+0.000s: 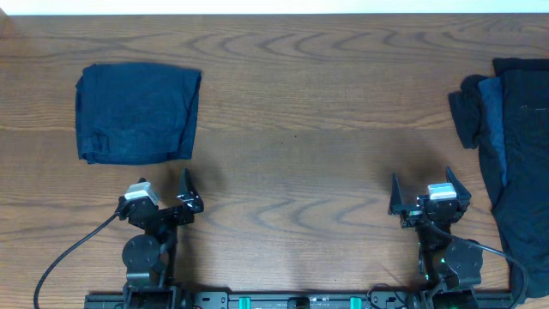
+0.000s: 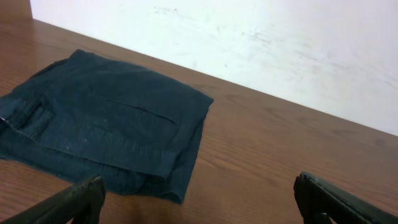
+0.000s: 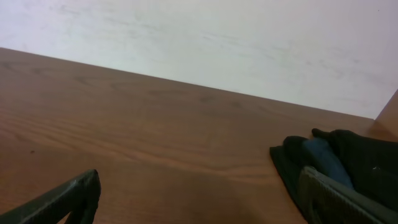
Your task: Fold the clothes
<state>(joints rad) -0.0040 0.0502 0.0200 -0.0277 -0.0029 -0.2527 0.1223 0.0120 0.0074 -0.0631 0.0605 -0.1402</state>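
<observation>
At the far left of the wood-grain worktop (image 1: 300,103) lies a folded garment (image 1: 137,113), a navy, roughly square packet, flat and lying apart from everything else. In the left wrist view the same folded garment (image 2: 106,124) shows several stacked layers, with a straight seam or slit across its top face and its lower edges slightly uneven where the under layers peek out. Behind it the worktop meets a pale wall (image 2: 249,37). Just below the packet in the overhead view, near the front edge, sits the left tool (image 1: 163,184), not touching the cloth. Its jaws are spread wide and released, with nothing between them; in its own camera the two dark fingers (image 2: 74,202) show at the lower corners, with bare wood between. A dark cable (image 1: 69,257) curves away from this arm toward the lower left. The middle of the worktop shows only wood. Further right, again near the front edge, is the right tool (image 1: 422,182), likewise spread wide and holding nothing, its fingers (image 3: 68,199) framing bare wood in the right wrist view. At the far right lies a heap of dark clothes (image 1: 515,129), rumpled and unfolded, running from near the back down along the right edge to the front and cut off by the frame. A bluer piece (image 1: 491,112) lies among the blacker cloth near its left side. From the right wrist camera the heap of dark clothes (image 3: 354,149) lies just beyond the right-hand finger, and whether they touch cannot be told.
</observation>
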